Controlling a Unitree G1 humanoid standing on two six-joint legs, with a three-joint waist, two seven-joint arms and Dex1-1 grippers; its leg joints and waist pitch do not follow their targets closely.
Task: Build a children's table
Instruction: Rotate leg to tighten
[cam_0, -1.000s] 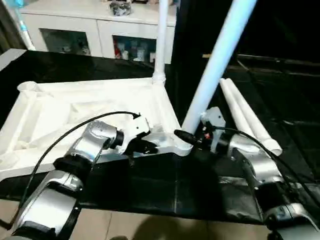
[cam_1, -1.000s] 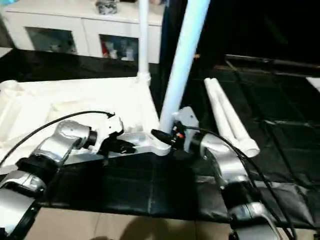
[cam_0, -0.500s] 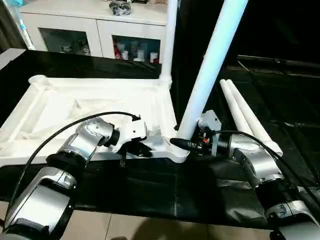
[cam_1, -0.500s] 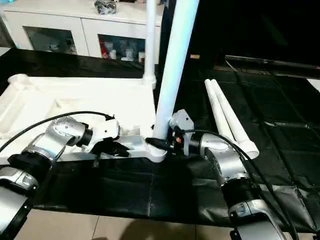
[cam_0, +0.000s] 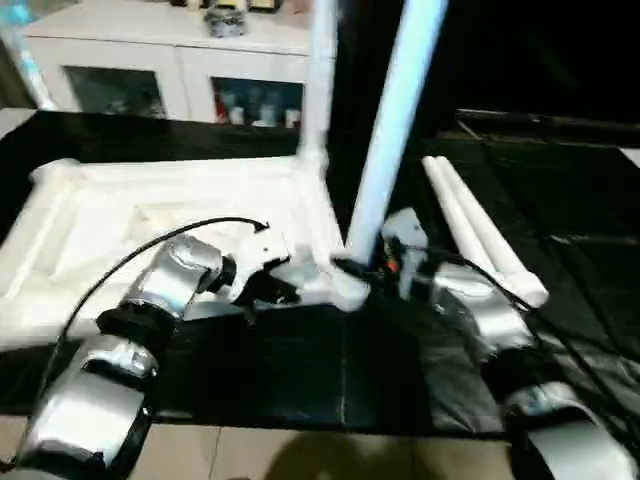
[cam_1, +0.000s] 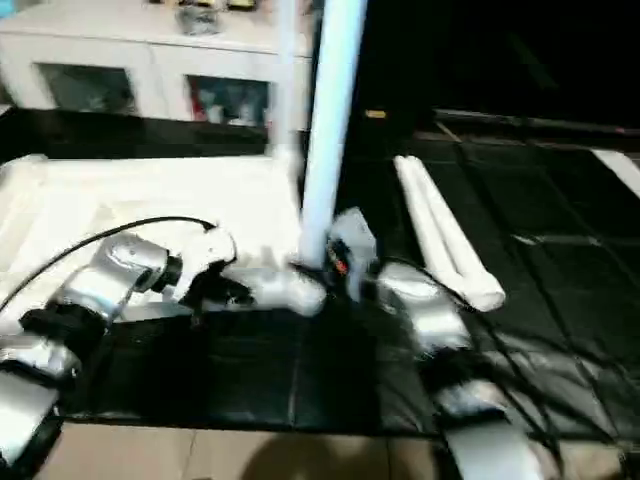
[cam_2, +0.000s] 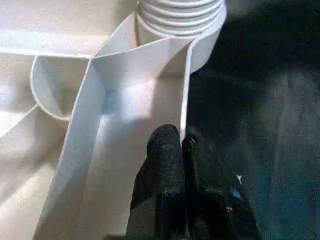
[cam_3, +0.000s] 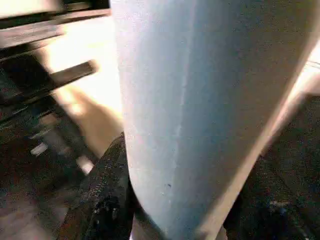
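The children's table (cam_0: 120, 215) lies upside down on a black surface, its ribbed underside facing up. One white leg (cam_0: 322, 80) stands at its far right corner. A second leg (cam_0: 395, 130) rises from the near right corner socket (cam_2: 180, 20), leaning slightly right. My right gripper (cam_0: 356, 268) is shut on the base of that leg (cam_3: 200, 100), with one black finger (cam_3: 107, 200) on each side. My left gripper (cam_2: 181, 142) is shut on the thin near frame wall (cam_2: 186, 90) of the table, just left of that corner (cam_0: 330, 285).
Two loose white legs (cam_0: 480, 235) lie side by side on the black surface to the right of my right arm. A white glass-door cabinet (cam_0: 170, 70) stands behind the work area. The floor shows beyond the near edge (cam_0: 300, 455).
The view has shifted and tilted. The leg in my right gripper stands more upright than a second ago. My left gripper keeps its hold on the frame wall.
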